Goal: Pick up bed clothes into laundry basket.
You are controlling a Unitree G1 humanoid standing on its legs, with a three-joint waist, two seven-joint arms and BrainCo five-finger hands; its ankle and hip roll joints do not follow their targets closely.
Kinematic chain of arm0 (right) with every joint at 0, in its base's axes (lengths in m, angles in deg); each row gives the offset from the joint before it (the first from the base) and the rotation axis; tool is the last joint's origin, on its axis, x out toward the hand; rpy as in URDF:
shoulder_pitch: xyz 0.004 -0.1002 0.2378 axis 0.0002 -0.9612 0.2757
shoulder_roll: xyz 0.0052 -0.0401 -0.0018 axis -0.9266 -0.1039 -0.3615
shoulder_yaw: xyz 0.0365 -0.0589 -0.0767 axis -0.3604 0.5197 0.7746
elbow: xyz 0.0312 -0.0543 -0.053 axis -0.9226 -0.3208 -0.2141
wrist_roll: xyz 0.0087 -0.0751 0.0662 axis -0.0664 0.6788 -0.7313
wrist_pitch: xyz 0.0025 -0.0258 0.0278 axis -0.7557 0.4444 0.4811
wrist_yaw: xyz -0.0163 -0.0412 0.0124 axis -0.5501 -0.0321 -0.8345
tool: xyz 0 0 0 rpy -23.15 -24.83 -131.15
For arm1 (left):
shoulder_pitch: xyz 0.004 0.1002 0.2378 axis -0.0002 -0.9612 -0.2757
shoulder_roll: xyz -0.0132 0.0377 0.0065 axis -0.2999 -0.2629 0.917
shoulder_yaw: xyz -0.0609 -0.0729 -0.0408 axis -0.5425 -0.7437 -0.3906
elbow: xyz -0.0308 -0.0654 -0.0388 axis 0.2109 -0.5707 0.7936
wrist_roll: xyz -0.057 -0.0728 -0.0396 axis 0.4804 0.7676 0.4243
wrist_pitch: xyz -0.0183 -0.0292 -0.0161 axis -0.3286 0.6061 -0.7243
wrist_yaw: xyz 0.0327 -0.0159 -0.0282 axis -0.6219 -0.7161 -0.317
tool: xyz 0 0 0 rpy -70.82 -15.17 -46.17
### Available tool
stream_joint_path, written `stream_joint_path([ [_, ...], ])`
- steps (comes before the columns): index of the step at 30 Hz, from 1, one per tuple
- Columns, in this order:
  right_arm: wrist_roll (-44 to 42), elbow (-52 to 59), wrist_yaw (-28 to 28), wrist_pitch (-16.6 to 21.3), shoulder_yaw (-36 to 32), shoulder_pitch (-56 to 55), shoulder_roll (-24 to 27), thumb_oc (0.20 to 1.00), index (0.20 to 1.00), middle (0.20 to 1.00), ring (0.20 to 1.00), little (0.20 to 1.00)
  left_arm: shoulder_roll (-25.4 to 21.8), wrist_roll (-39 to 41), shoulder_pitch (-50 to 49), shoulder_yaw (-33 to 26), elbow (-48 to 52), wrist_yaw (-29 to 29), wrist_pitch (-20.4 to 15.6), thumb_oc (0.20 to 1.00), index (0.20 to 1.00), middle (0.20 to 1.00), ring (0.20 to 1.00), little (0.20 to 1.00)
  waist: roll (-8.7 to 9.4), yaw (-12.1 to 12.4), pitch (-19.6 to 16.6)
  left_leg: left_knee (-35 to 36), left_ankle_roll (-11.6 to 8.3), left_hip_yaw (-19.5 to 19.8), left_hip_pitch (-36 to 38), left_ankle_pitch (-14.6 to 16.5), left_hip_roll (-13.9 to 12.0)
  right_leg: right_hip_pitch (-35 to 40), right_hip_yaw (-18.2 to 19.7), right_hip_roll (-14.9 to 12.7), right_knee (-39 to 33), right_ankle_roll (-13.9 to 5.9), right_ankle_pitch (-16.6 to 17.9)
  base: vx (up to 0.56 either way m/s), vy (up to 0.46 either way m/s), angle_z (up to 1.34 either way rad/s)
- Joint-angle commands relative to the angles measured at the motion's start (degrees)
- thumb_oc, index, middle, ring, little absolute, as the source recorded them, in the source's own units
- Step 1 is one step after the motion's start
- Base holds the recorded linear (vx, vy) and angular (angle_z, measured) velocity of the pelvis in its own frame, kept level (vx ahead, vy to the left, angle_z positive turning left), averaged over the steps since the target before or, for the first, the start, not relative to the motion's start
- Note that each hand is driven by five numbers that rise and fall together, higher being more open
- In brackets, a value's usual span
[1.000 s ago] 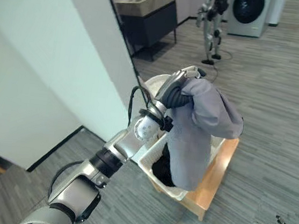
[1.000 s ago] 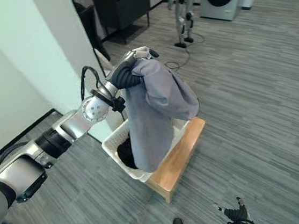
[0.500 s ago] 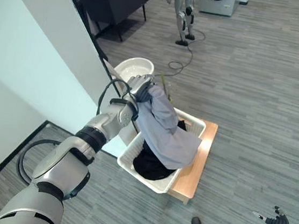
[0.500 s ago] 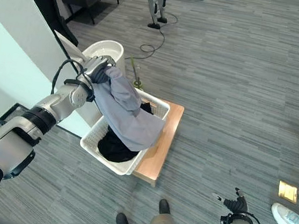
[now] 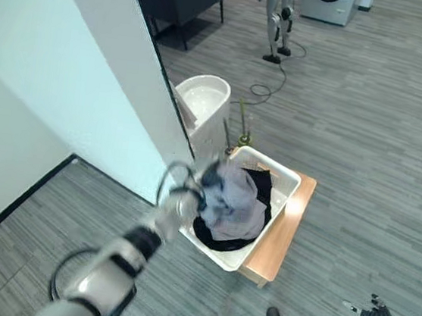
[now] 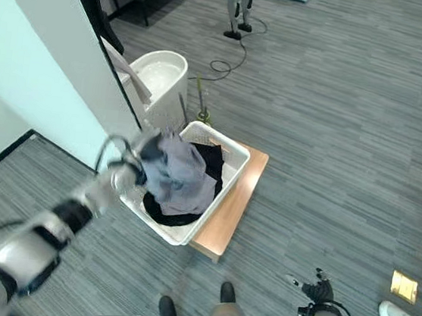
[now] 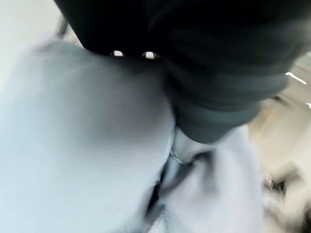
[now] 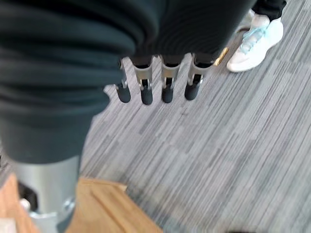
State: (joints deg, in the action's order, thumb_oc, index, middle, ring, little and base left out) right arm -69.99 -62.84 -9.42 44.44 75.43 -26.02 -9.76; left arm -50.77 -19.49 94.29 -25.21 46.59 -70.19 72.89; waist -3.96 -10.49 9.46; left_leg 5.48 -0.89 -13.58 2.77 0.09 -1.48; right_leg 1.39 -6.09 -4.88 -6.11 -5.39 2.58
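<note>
A grey garment point(image 5: 235, 203) lies bunched in the white laundry basket point(image 5: 290, 184), on top of a black cloth point(image 5: 262, 188). My left hand point(image 5: 210, 178) is at the basket's near-left rim, shut on the garment's upper end. In the left wrist view the grey cloth point(image 7: 82, 145) presses right up against the hand's dark cover. The basket stands on a low wooden platform point(image 5: 283, 246). My right hand point(image 6: 316, 294) hangs low at the right over the floor, well away from the basket, its fingers point(image 8: 146, 90) straight and holding nothing.
A white round tub point(image 5: 202, 100) stands against the wall corner just behind the basket, with a green stem point(image 5: 243, 127) beside it. Another robot point(image 5: 277, 13), a washing machine point(image 5: 332, 0) and a dark cabinet stand far back. A person's white shoe point(image 8: 257, 26) is near my right hand.
My left arm has come down and carried the grey garment from above the basket into it, where it now sits bunched. The camera has shifted too. The right hand stays put.
</note>
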Motion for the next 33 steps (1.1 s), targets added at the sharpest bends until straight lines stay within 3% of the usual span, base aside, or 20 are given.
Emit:
stream_joint_path([
  [1,-2.6,-2.4,0.5,1.3,-1.0,-0.1,1.5,1.000,1.000,1.000,1.000,1.000,2.4,11.0,5.9,-0.8,-0.1,0.9,-4.6,1.000,1.000,1.000,1.000,1.000,1.72,2.2,-3.5,-0.5,-1.81,0.4,0.4,1.4,-1.9,-1.0,-2.5,-4.4,1.1,-3.27,2.9,-0.02,-0.011,0.09],
  [11,2.2,10.1,-0.6,2.7,2.4,-1.8,1.8,1.000,1.000,1.000,1.000,1.000,-0.5,16.9,1.2,-3.3,12.3,1.2,-5.9,1.000,1.000,1.000,1.000,1.000,1.68,3.8,-3.5,-0.5,-1.87,2.0,0.3,0.8,-1.7,0.2,-3.4,-4.5,1.1,-2.93,2.6,-0.03,-0.017,0.09],
  [18,4.1,22.6,-2.4,5.2,3.1,-3.9,2.7,1.000,1.000,1.000,1.000,1.000,-3.9,21.0,-3.6,-8.4,26.2,1.5,-8.1,1.000,1.000,1.000,1.000,1.000,1.71,6.0,-4.3,-0.5,-1.79,3.3,0.3,0.4,-1.6,1.0,-4.9,-4.7,1.1,-2.75,2.4,-0.02,-0.020,0.09],
  [19,-6.6,44.1,-1.8,6.0,3.3,-2.5,-4.8,1.000,1.000,1.000,1.000,1.000,-2.9,39.0,-12.2,-9.6,25.7,7.3,-7.5,1.000,1.000,1.000,1.000,1.000,3.03,7.0,0.8,-1.8,1.63,22.5,0.1,0.1,4.0,-2.5,10.2,4.5,11.6,0.96,-2.8,0.01,-0.027,0.13],
  [22,-5.6,45.1,-2.3,5.7,3.3,-3.2,-4.4,1.000,1.000,1.000,1.000,1.000,-2.6,38.9,-12.4,-10.3,25.2,6.8,-7.3,1.000,1.000,1.000,1.000,1.000,3.25,7.0,0.5,-1.7,1.54,21.8,0.7,0.4,3.7,-1.6,10.7,4.4,10.6,0.87,-2.5,0.06,-0.012,-0.04],
  [24,-2.3,48.8,-3.5,5.6,4.1,-3.2,-2.2,1.000,1.000,1.000,1.000,1.000,-2.3,38.8,-13.2,-11.2,24.8,6.5,-7.2,1.000,1.000,1.000,1.000,1.000,3.71,7.6,-0.6,-1.6,1.46,19.2,2.2,1.1,3.2,0.0,10.6,3.8,8.8,0.70,-1.1,0.13,-0.003,-0.27],
  [29,1.5,54.0,-3.3,6.2,3.8,-3.8,-0.5,1.000,1.000,1.000,1.000,1.000,-2.4,35.7,-14.0,-11.6,24.2,5.1,-6.6,1.000,1.000,1.000,1.000,1.000,3.96,7.9,-1.9,-0.9,1.29,17.7,3.6,1.5,2.3,1.0,9.5,3.4,7.5,0.77,-1.6,0.07,-0.028,-0.30],
  [31,3.9,55.1,-3.1,5.8,5.2,-1.7,-0.3,1.000,1.000,1.000,1.000,1.000,-2.8,35.0,-13.5,-12.2,24.7,4.3,-6.9,1.000,1.000,1.000,1.000,1.000,3.54,8.6,-1.9,-0.5,1.35,17.2,3.7,1.5,1.6,-0.4,8.4,4.0,10.9,0.17,-2.3,0.00,-0.063,-0.18],
  [32,5.4,56.7,-3.4,5.6,6.3,-0.8,0.4,1.000,1.000,1.000,1.000,1.000,-3.8,33.5,-13.2,-12.4,26.9,2.8,-7.0,1.000,1.000,1.000,1.000,1.000,3.28,8.5,-1.1,-0.5,1.33,18.1,3.8,0.7,0.8,-3.6,9.1,5.7,18.1,-1.47,-1.1,-0.01,-0.048,-0.19],
  [33,5.4,56.7,-3.4,5.6,6.3,-0.8,0.4,1.000,1.000,1.000,1.000,1.000,-3.8,33.5,-13.2,-12.4,26.9,2.8,-7.0,1.000,1.000,1.000,1.000,1.000,3.32,8.5,-1.2,-0.5,1.32,18.1,3.7,0.7,0.8,-3.9,9.1,5.7,18.5,-1.47,-1.3,-0.02,-0.089,-0.14],
])
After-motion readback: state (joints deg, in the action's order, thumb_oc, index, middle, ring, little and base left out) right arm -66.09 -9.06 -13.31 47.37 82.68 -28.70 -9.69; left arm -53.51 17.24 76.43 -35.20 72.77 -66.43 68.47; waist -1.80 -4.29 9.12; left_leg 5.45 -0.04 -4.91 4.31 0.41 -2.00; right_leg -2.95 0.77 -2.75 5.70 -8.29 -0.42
